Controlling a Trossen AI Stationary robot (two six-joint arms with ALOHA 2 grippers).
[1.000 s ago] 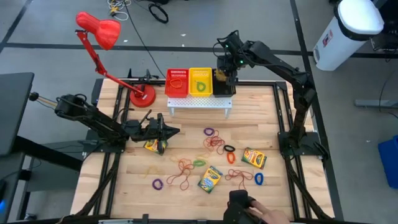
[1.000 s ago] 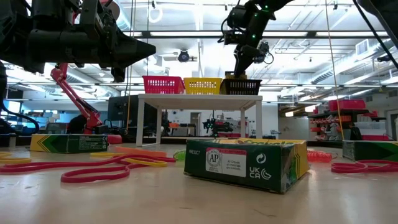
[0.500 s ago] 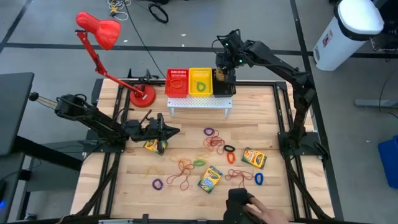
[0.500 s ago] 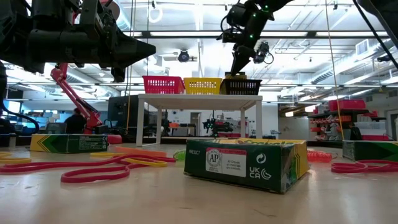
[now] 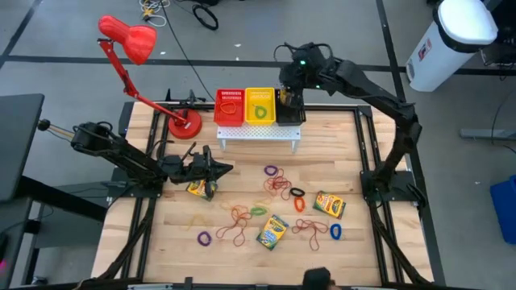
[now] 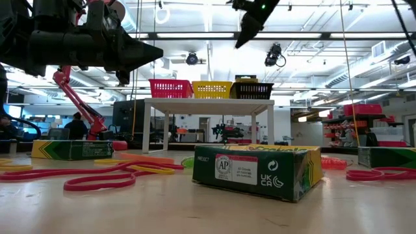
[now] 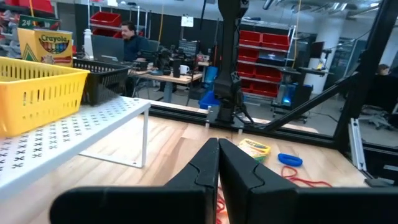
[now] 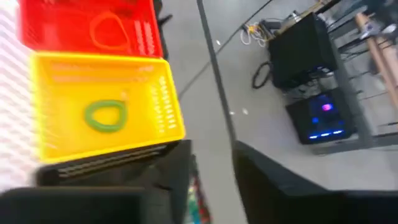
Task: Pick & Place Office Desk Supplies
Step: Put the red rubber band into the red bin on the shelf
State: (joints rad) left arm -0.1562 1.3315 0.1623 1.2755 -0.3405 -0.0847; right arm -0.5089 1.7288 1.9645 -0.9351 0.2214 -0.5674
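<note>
Three yellow-and-green crayon boxes [image 5: 197, 188] [image 5: 272, 232] [image 5: 329, 205] lie flat on the wooden table among loose rubber bands [image 5: 278, 184]. Another crayon box [image 7: 46, 45] stands in the black basket [image 5: 292, 113] on the white rack [image 5: 258, 133]. An orange band lies in the red basket [image 5: 230, 105] and a green band in the yellow basket [image 8: 102, 115]. My right gripper [image 8: 211, 180] hangs open high above the black basket, holding nothing. My left gripper [image 7: 217, 152] is shut and hovers level over the table's left part, above one crayon box.
A red desk lamp [image 5: 129, 40] stands at the table's far left, its base [image 5: 185, 125] beside the rack. The rack's legs [image 6: 164, 133] leave room beneath it. Something dark [image 5: 318, 278] shows at the near edge. Bare wood lies at the near left.
My right gripper has risen from just over the black basket and tipped less steeply downward; the crayon box has stayed in the basket. A person's hand at the table's near edge has drawn back almost out of view.
</note>
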